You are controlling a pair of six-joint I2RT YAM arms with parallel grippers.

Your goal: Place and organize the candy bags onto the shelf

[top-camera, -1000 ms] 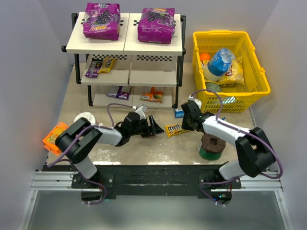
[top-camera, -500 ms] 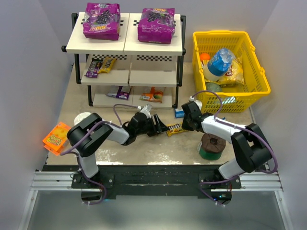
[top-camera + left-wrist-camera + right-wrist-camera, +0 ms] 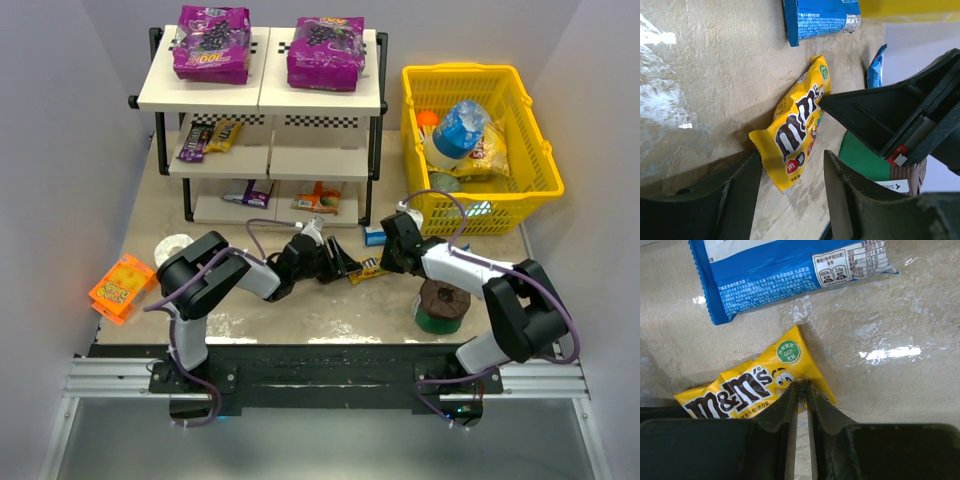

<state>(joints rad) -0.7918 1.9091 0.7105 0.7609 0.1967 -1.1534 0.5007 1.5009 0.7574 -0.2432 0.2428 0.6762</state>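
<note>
- M&M's bag (image 3: pixel 795 125): yellow, one end raised off counter (image 3: pixel 300 312), middle.
- left tool (image 3: pixel 790 159): spread, straddling bag's end.
- right tool (image 3: pixel 801 385): nearly pressed together at bag's edge; grip unclear.
- blue packet (image 3: pixel 790 270): cut off at top.

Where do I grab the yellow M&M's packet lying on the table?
Pinch the glossy yellow M&M's packet across its narrow width near the crimped end, coming low from the left: it slants up lengthwise between the left gripper's open jaws.
</note>
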